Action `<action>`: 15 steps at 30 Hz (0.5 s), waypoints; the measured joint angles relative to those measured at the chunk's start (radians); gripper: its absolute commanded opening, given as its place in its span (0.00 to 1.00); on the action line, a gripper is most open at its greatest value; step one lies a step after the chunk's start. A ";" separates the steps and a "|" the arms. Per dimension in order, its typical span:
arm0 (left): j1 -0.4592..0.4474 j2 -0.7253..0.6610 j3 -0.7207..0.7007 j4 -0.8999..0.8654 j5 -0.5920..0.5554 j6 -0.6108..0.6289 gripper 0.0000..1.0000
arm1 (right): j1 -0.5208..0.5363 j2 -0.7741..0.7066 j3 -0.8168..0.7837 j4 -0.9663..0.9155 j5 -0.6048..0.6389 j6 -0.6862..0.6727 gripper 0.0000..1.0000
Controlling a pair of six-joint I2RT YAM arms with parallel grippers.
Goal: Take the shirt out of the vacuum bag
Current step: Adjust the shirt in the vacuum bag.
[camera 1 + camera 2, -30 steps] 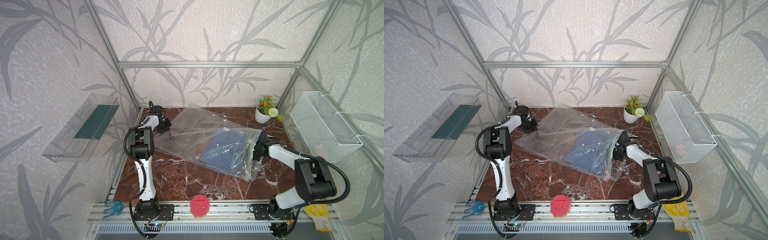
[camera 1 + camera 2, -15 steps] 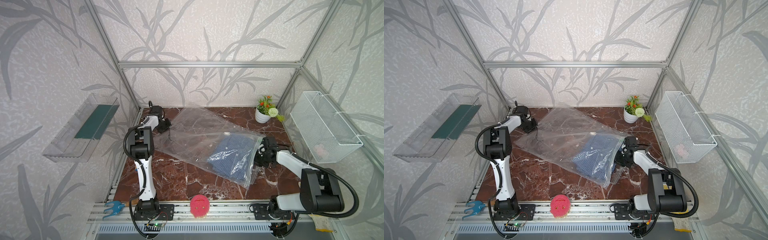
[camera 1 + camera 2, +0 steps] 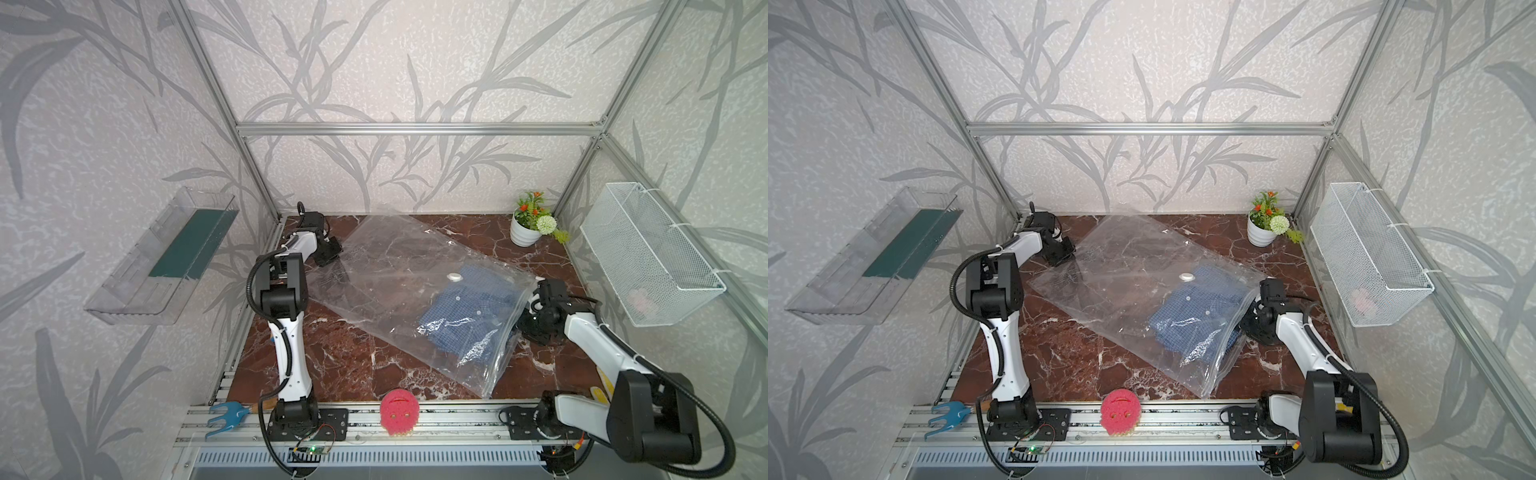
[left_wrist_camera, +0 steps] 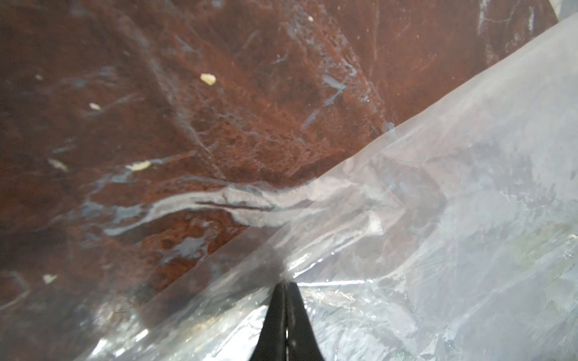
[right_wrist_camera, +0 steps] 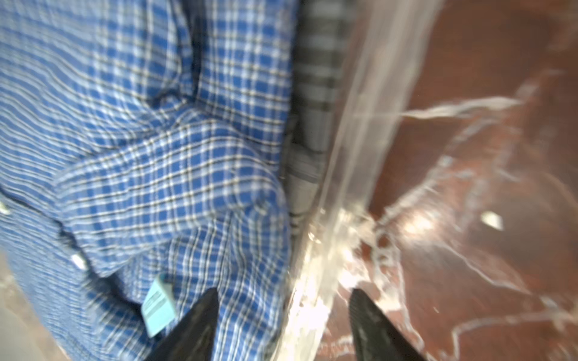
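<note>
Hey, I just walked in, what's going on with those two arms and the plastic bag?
Two robot arms are working to get a blue checked shirt out of a clear vacuum bag lying on the table. The left tool is shut, pinching the bag's left edge. The right tool is open at the bag's mouth, jaws straddling the zip edge beside the shirt. The shirt is still inside.

Ahead of my right claw the shirt has a check pattern of blue and white with thin dark lines. It carries a pale turquoise label just beside my black finger. The vacuum bag is clear. The table is red-brown marble with white veins.
</note>
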 measured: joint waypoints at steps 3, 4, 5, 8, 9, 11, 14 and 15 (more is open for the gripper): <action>-0.002 -0.013 0.000 -0.016 -0.013 -0.003 0.33 | -0.043 -0.111 0.005 -0.054 0.030 0.022 0.72; -0.002 -0.021 -0.003 -0.025 -0.020 -0.003 0.38 | -0.050 -0.150 0.013 -0.077 0.049 0.034 0.73; -0.002 -0.031 -0.008 -0.029 -0.028 -0.008 0.41 | -0.052 -0.184 0.021 -0.093 0.064 0.045 0.73; -0.002 -0.103 -0.048 -0.043 -0.053 -0.016 0.49 | -0.063 -0.297 0.049 -0.118 0.110 0.079 0.79; -0.002 -0.139 -0.063 -0.047 -0.064 -0.019 0.51 | -0.070 -0.329 0.061 -0.123 0.118 0.087 0.80; -0.002 -0.220 -0.091 -0.047 -0.085 -0.028 0.53 | -0.084 -0.369 0.089 -0.130 0.127 0.093 0.82; -0.002 -0.381 -0.159 -0.031 -0.124 -0.044 0.56 | -0.095 -0.379 0.115 -0.108 0.105 0.096 0.83; -0.002 -0.446 -0.194 -0.022 -0.132 -0.053 0.56 | -0.095 -0.370 0.118 -0.093 0.085 0.098 0.82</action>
